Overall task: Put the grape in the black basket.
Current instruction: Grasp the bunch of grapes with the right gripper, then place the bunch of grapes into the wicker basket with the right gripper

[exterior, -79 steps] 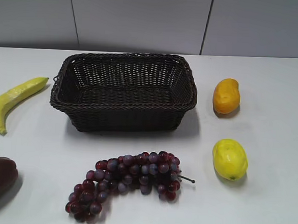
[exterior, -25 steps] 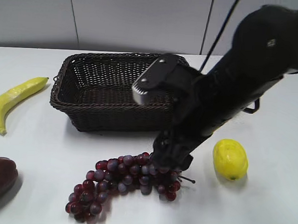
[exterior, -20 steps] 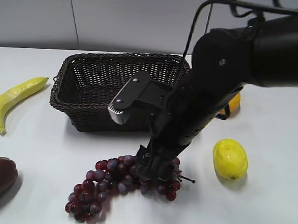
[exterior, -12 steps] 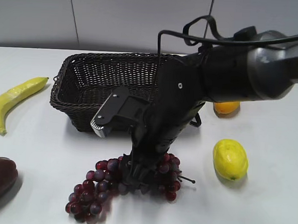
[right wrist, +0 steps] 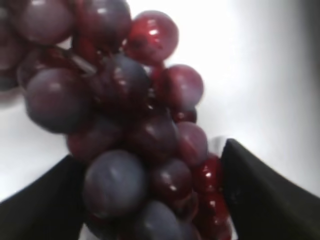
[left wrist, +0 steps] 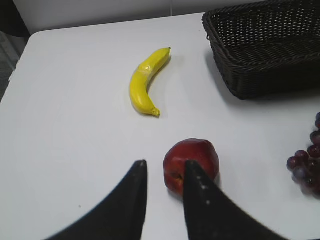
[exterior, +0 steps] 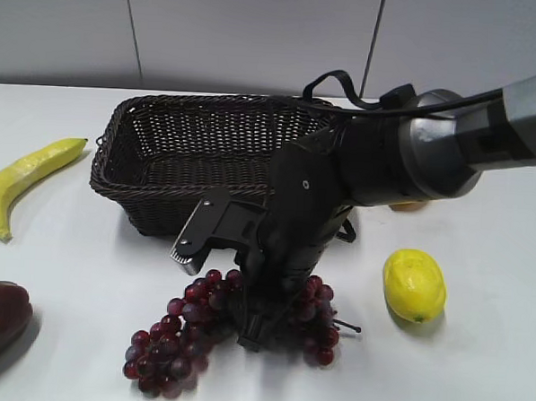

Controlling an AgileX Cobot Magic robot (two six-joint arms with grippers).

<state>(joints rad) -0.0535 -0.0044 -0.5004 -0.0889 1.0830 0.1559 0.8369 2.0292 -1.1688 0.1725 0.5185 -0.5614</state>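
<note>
The right arm point(exterior: 340, 195) blocks the black basket point(exterior: 163, 141) toward the worktop's point(exterior: 75, 271) right edge. Its left half lies open from above.

- The grape point(exterior: 184, 344) is glossy, each smooth berry carrying a bright highlight.
- The black basket point(exterior: 163, 150) is woven wicker, rough, with a braided rim.
- The bench point(exterior: 475, 373) is smooth, matt white.
- The right claw point(right wrist: 155, 200) has matt black fingers point(right wrist: 260, 195), plastic-looking.
- The banana point(left wrist: 145, 82) and lemon point(exterior: 414, 284) look waxy and smooth.
- The red fruit point(left wrist: 192, 162) has a soft sheen.
</note>
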